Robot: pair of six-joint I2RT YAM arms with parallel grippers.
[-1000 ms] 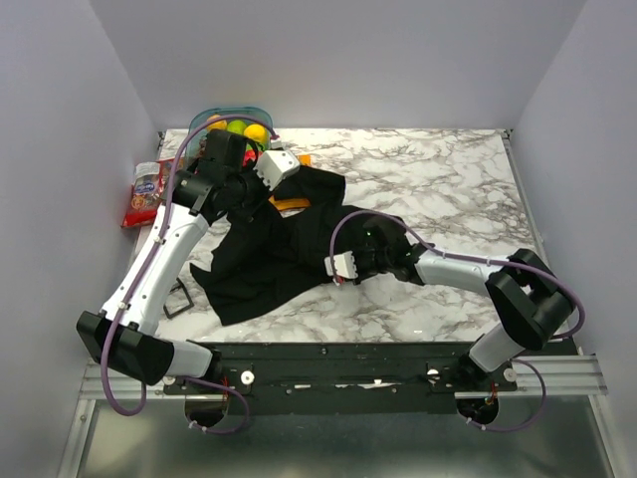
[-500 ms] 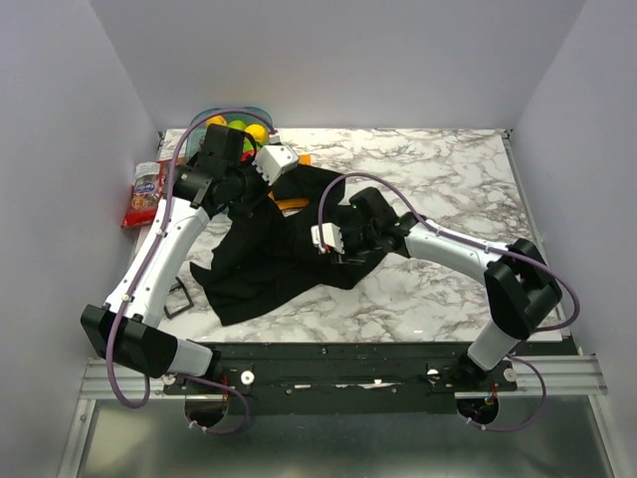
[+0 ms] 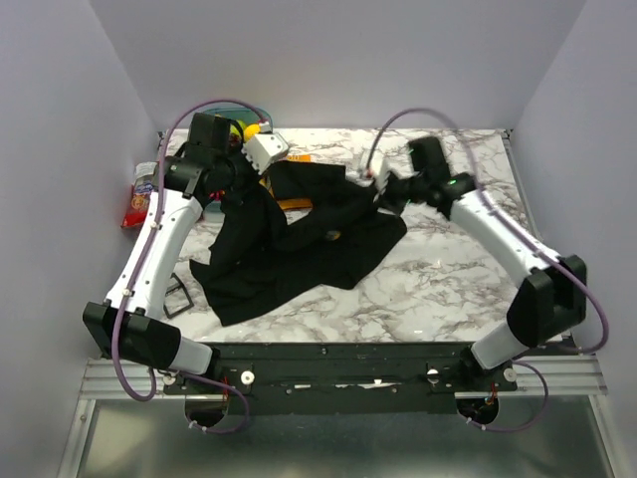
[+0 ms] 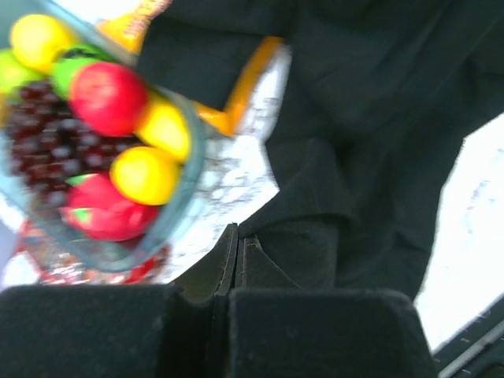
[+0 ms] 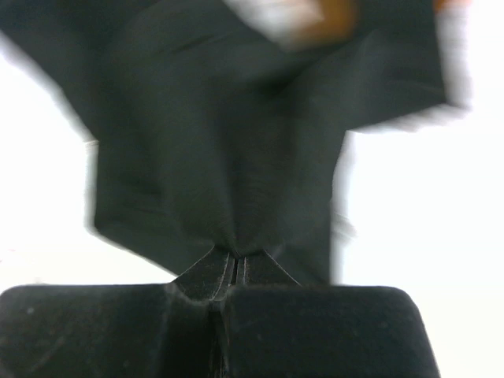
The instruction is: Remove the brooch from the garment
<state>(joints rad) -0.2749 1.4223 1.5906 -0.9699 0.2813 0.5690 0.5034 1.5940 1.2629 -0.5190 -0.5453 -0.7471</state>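
Note:
The garment (image 3: 289, 249) is a black shirt spread over the left half of the marble table. Its back part is drawn up between my two grippers. My left gripper (image 3: 249, 187) is shut on a fold of the cloth near the back left; in the left wrist view the garment (image 4: 370, 142) meets the shut fingertips (image 4: 236, 236). My right gripper (image 3: 384, 195) is shut on the garment's back right edge, and in the right wrist view the cloth (image 5: 236, 142) gathers into its tips (image 5: 235, 256). A small pale speck (image 3: 331, 236) on the cloth may be the brooch; it is too small to tell.
A clear bowl of toy fruit (image 3: 231, 124) (image 4: 94, 134) stands at the back left, close to my left gripper. A red snack packet (image 3: 142, 194) lies by the left wall. An orange packet (image 3: 295, 204) pokes out from under the shirt. A black frame (image 3: 177, 297) lies near the front left.
My right arm swung from the middle of the shirt up to the back right and its jaws shut on cloth, stretching the garment rightward. The left gripper shifted slightly back, still shut.

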